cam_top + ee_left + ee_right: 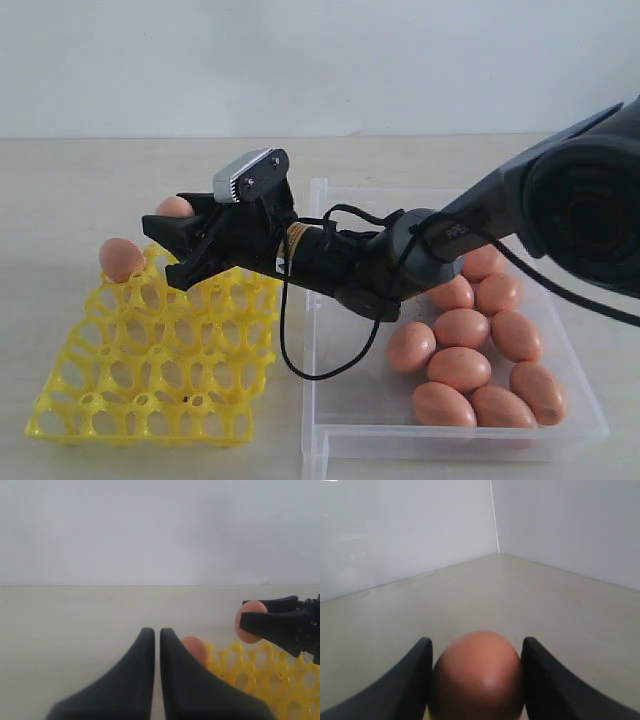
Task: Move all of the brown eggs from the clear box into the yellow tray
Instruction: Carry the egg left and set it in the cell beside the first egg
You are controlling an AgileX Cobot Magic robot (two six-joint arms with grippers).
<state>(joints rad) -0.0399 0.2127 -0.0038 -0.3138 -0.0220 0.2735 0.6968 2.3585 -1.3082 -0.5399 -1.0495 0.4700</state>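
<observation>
Held egg (477,675): clamped between the right jaws, which stand wide around its middle. It hangs above the far edge of the yellow tray (140,400) and is not yet in a cup.

Seated egg (120,258): in the far corner cell, just beside the drop area.

Risks (judgement):
- Letting go over a peg or the rim rather than a cup could send the egg rolling onto the table (60,190).
- The lower jaw sits close to the grid. Catching a peg could drag the light tray or jostle the seated egg.
- The slack cable loop (290,345) dangles between the tray and the clear box (340,400) and may snag either one.

Surroundings: roughly ten brown eggs (460,367) remain in the box, some possibly hidden behind the arm. The left jaws are pressed nearly together and hold nothing. They sit high above the table, clear of the tray and the seated egg, and are not an obstacle.
</observation>
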